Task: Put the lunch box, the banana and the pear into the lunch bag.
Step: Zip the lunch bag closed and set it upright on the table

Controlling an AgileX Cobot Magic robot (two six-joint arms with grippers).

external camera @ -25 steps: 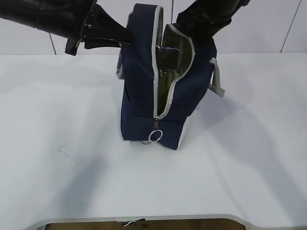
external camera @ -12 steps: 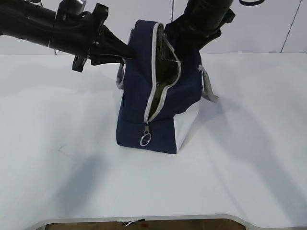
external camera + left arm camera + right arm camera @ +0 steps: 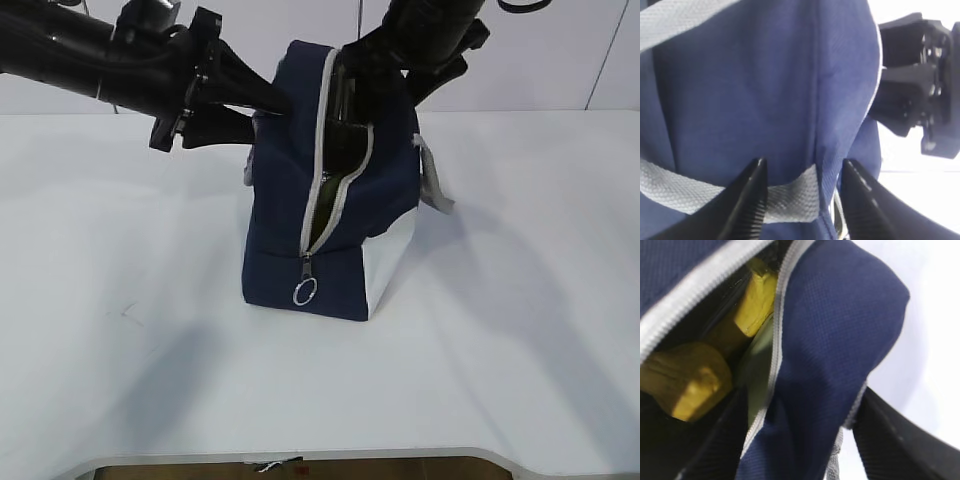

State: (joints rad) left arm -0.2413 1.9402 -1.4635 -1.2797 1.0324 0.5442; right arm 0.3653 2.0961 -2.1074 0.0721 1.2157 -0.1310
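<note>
The navy lunch bag [image 3: 285,200] stands mid-table, its grey zipper partly undone, ring pull [image 3: 306,292] low on the front. My left gripper [image 3: 275,100] is open against the bag's upper left side; its fingers straddle a grey webbing handle [image 3: 690,192] and navy fabric [image 3: 765,90]. My right gripper [image 3: 385,75] is open at the bag's top, one finger inside and one outside the right wall [image 3: 835,340]. Inside lie two yellow fruit pieces [image 3: 690,377] [image 3: 757,300]; I cannot tell banana from pear. A pale green surface [image 3: 757,370], likely the lunch box lid, lies beside them.
The white table [image 3: 520,330] lies all round the bag, front edge near the bottom of the exterior view. The bag's second grey handle [image 3: 435,185] hangs off its right side. A white wall stands behind.
The bag has shifted slightly left and its opening has narrowed to a slit. The right gripper has pushed the right flap leftward. The left gripper stays at the bag's upper left.
</note>
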